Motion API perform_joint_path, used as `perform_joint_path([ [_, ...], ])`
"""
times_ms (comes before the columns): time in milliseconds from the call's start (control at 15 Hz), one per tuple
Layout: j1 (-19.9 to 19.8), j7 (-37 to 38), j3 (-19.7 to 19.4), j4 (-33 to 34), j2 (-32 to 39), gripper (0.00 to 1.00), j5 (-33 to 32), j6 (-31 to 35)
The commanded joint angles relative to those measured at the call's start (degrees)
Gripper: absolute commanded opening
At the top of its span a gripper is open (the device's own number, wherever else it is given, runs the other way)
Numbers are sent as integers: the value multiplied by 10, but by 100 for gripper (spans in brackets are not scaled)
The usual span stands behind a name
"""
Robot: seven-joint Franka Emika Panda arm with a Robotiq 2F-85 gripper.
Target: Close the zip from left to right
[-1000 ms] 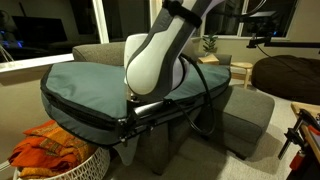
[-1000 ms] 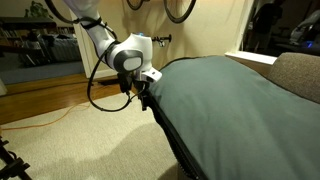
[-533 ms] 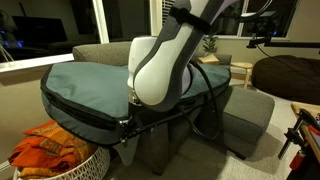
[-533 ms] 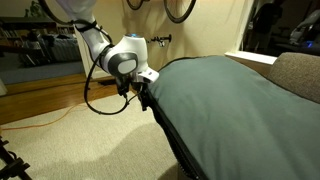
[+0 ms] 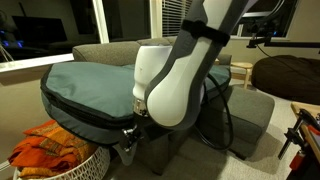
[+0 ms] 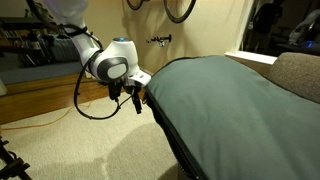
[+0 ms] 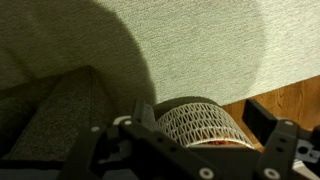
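I could tell that my end effector (image 6: 135, 96) didn't hold the zip (image 6: 166, 137) beside it; a loose grip risked slipping

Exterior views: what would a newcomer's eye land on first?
The huge teal-grey bag sprawled over the grey sofa dominates both exterior views. Next, the bulky white arm in front of it, its hand at the bag's black-trimmed edge by the zip. A white lattice basket of orange cloth sits on the floor below.
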Motion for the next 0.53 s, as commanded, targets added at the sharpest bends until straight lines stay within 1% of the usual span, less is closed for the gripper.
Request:
perform_joint_path([
  [0, 33, 21, -36, -59, -55, 100, 2, 7],
  [267, 54, 25, -65, -66, -82, 100, -7, -4],
  [400, 48, 19, -58, -62, -84, 100, -7, -9],
  [467, 50, 20, -61, -59, -84, 100, -9, -10],
])
